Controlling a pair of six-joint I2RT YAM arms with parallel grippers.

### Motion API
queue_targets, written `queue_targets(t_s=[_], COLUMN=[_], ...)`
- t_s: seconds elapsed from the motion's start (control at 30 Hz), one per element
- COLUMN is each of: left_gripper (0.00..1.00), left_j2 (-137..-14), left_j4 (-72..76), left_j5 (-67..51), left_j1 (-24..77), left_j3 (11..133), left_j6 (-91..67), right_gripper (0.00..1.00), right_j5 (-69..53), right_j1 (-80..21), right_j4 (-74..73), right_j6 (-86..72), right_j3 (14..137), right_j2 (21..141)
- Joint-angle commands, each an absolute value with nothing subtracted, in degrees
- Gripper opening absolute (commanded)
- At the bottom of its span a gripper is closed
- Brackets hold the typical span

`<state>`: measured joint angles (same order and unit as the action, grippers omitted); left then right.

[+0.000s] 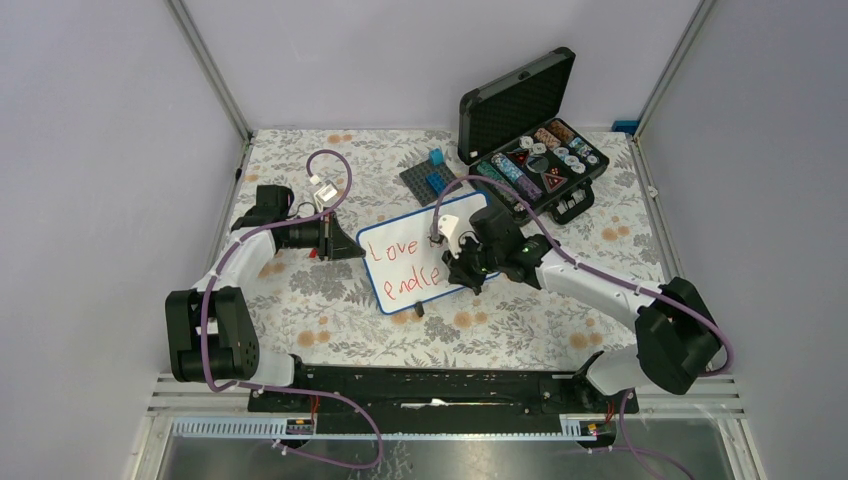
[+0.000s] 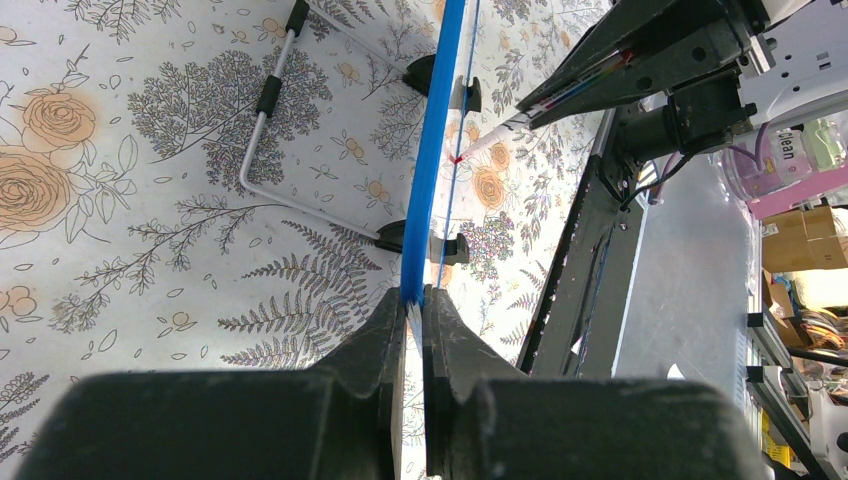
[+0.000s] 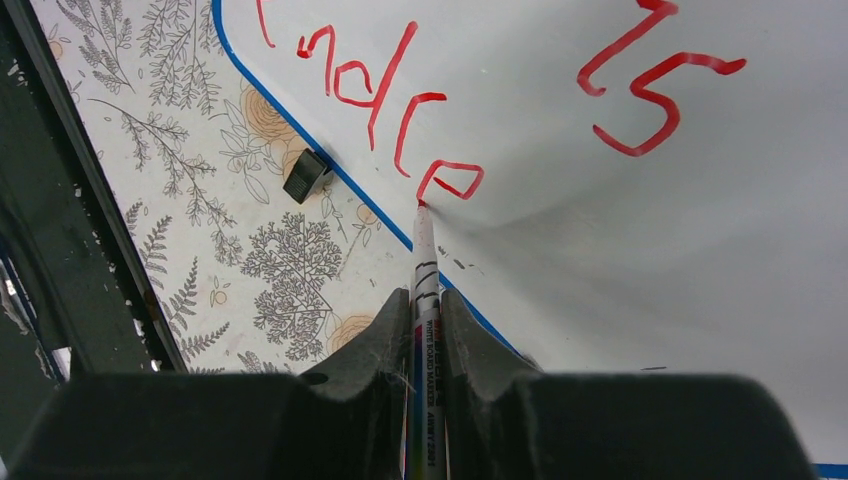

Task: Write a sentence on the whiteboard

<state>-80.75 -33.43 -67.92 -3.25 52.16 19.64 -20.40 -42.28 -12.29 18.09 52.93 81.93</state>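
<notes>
Clamped on a marker (image 3: 425,262), my right claw (image 3: 425,300) has both fingers pressed against the barrel, which runs straight out ahead of the fingertips. Its red tip touches the whiteboard (image 3: 700,260) just ahead of the claw, at the lower corner of the last letter written. The board's white face fills everything ahead and to the right of this claw. Its blue frame cuts diagonally across just to the left of the tip, and 1 small black foot (image 3: 305,175) sits beyond that edge on the floral cloth (image 3: 180,200).

The sentence (image 3: 400,110) is in red, in 2 lines. From this claw I read "ndle" running away to the upper left of the tip, and "is" farther ahead on the right. From above, the words show as "Love" over "endle" (image 1: 405,265), just left of my right claw (image 1: 462,270).

My left claw (image 2: 413,300) is pinched together on the board's blue edge (image 2: 432,150), which rises straight ahead from between the fingertips. To its left a wire stand (image 2: 262,150) shows at the back of the board, and to its right the marker tip (image 2: 490,140) meets the writing face. From above, this claw (image 1: 345,243) grips the board's left side.

Beyond the board, far ahead of both claws, stand a grey baseplate (image 1: 430,180) and an open black case (image 1: 530,140).
</notes>
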Motion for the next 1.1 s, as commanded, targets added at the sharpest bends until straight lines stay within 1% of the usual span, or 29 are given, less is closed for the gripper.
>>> queue_targets(t_s=[0.0,0.2,0.47,1.07], left_gripper=[0.00,0.00,0.00,0.00], left_j2=[-80.4,-80.2,-80.3,-80.0], left_j4=[-33.4,-33.4,-33.4,-33.4], left_j5=[-66.7,-66.7,-66.8,-66.9], left_j1=[-2.3,-2.2,-2.2,-2.1], left_j3=[53.3,53.2,53.3,53.1], left_j6=[21.7,21.7,21.7,21.8], right_gripper=[0.00,0.00,0.00,0.00], right_j5=[-16.4,-16.1,-19.2,-16.4], right_j1=[-42.2,-40.2,-40.1,-37.3], right_j4=[-10.8,-12.5,-15.3,-12.5], right_j6=[19.0,19.4,19.4,17.3], right_j3=[52.4,53.8,55.3,56.4], right_j2=[79.3,77.9,75.9,77.1])
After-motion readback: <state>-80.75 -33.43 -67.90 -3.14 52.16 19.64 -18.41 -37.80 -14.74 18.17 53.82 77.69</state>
